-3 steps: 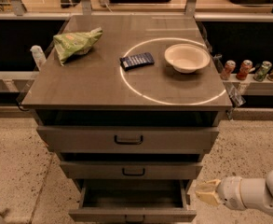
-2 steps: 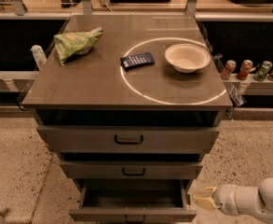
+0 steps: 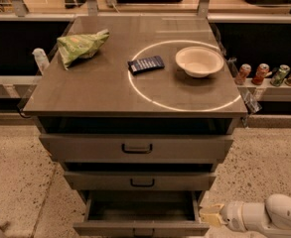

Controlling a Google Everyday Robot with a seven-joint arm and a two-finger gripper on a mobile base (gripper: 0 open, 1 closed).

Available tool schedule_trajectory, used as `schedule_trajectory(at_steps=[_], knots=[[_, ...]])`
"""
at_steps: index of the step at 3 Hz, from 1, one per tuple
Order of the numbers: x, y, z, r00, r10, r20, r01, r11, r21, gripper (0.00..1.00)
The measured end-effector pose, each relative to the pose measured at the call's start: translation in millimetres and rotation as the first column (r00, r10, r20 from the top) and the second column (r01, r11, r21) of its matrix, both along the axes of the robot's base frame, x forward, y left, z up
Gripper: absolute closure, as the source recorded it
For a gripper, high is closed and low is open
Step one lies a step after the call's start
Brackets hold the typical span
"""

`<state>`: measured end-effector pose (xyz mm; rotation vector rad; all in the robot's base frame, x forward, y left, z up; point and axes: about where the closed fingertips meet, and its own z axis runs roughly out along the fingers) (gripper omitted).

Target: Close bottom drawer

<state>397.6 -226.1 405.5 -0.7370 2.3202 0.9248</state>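
Note:
The bottom drawer of the grey cabinet is pulled out, and I look down into its empty inside. Its narrow front panel runs along the bottom edge of the camera view, with the small dark handle partly cut off. The middle drawer and the top drawer above it are pushed in. My gripper comes in from the lower right on a white arm. It sits just right of the open drawer's right side, near its front corner.
The cabinet top holds a green chip bag, a dark blue packet and a white bowl. Several drink cans stand on a shelf at the right. A plastic bottle is at the left.
My arm has dropped lower. The gripper now sits lower beside the drawer's right side. The drawer stays open as before.

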Motion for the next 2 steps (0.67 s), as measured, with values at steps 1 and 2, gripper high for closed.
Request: schedule_trajectory(at_steps=[1,2], knots=[[-2.3,4.1,-32.2,0.9970,0.030,-0.071,-0.025,0.997,0.070,1.00],[-8.8,14.1,-82.6,0.9747,0.112,-0.194,-0.078,0.982,0.173,1.00]])
